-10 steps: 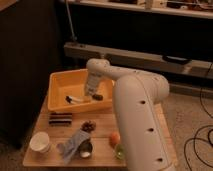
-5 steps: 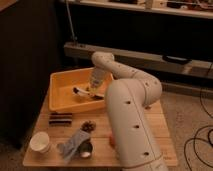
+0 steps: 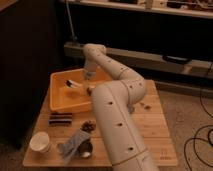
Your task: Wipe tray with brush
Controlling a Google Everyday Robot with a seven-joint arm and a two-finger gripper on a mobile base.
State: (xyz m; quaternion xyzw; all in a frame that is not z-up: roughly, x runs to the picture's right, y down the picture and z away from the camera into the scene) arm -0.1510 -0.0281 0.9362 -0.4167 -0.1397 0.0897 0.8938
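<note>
The yellow tray (image 3: 59,102) sits at the back left of a wooden table (image 3: 150,131). My white arm rises from the front, bends high over the tray and comes down into it. My gripper (image 3: 88,85) is raised over the tray floor near the middle of its width. It is shut on the brush (image 3: 74,84), a dark and white tool that sticks out to the left and is held above the tray floor.
In front of the tray lie a dark bar (image 3: 61,119), a white cup (image 3: 40,141), a grey cloth (image 3: 71,144), a dark round object (image 3: 86,148) and a brown lump (image 3: 89,125). A black cabinet (image 3: 20,65) stands left; a low shelf (image 3: 165,57) runs behind.
The gripper and brush have swept across the tray floor, first to the right and back, now to the left again. The arm has swung left, uncovering the table's front right.
</note>
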